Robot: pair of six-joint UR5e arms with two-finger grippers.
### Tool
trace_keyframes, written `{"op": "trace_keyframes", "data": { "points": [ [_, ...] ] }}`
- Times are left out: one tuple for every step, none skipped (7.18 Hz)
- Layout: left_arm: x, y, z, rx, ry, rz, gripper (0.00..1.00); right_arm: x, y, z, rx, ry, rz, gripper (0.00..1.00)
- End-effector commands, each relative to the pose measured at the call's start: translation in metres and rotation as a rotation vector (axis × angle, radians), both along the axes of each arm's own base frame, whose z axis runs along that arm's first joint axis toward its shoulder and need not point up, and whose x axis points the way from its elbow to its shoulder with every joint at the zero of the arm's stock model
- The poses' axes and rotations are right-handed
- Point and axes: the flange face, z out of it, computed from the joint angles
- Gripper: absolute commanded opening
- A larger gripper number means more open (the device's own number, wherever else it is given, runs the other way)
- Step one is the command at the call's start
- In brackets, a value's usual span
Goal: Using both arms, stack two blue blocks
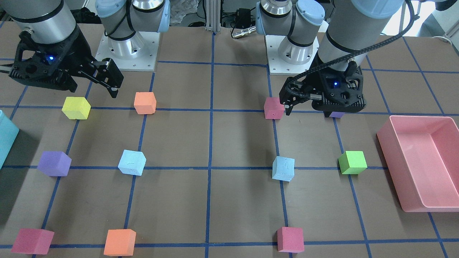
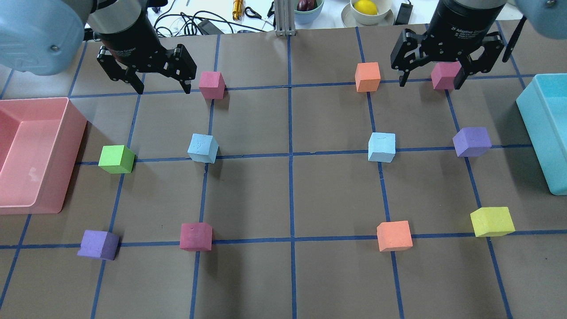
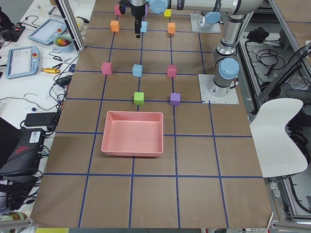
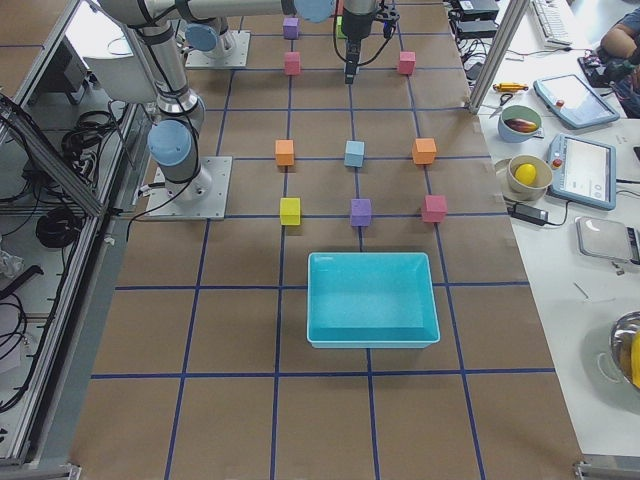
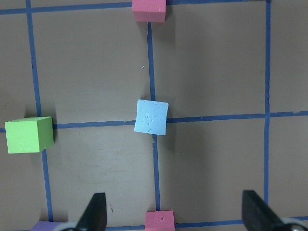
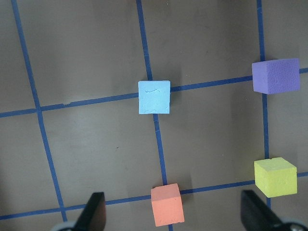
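Note:
Two pale blue blocks sit apart on the taped grid. One is on the left [image 2: 203,148], also seen in the front view [image 1: 283,168] and centred in the left wrist view [image 5: 151,117]. The other is on the right [image 2: 382,147], also seen in the front view [image 1: 132,162] and in the right wrist view [image 6: 154,96]. My left gripper [image 2: 164,88] hangs open and empty, high over the left of the table. My right gripper [image 2: 432,83] hangs open and empty, high over the right. Both are far above the blocks.
A pink bin [image 2: 71,133] stands at the left edge and a teal bin [image 2: 531,115] at the right edge. Pink [image 2: 211,85], orange [image 2: 367,77], purple [image 2: 472,141], green [image 2: 116,159] and yellow [image 2: 491,221] cubes sit at other grid crossings.

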Motion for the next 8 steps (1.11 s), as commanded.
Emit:
{"op": "trace_keyframes", "data": {
  "points": [
    [0.000, -0.017, -0.057, -0.002, 0.002, -0.011, 1.00, 0.000, 0.000, -0.003, 0.007, -0.001, 0.002, 1.00],
    [0.001, -0.015, -0.100, -0.007, 0.002, -0.009, 1.00, -0.001, -0.001, -0.004, 0.009, 0.010, 0.002, 1.00],
    [0.001, -0.012, -0.146, -0.030, 0.002, -0.011, 1.00, -0.002, -0.003, -0.009, 0.019, 0.015, 0.001, 1.00],
    [0.001, -0.007, -0.189, -0.045, 0.001, -0.011, 1.00, -0.001, -0.008, -0.027, 0.041, 0.011, 0.001, 1.00],
    [0.001, -0.004, -0.218, -0.050, 0.001, -0.012, 1.00, -0.005, -0.030, -0.066, 0.048, 0.007, -0.011, 1.00],
    [0.001, -0.004, -0.237, -0.030, -0.001, -0.021, 1.00, -0.006, -0.053, -0.100, 0.027, 0.010, -0.010, 1.00],
    [0.001, -0.008, -0.248, -0.015, -0.001, -0.023, 1.00, -0.006, -0.055, -0.127, 0.061, 0.006, -0.007, 1.00],
    [0.001, -0.015, -0.255, -0.040, -0.002, -0.026, 1.00, -0.006, -0.068, -0.170, 0.078, 0.007, -0.006, 1.00]
  ]
}}
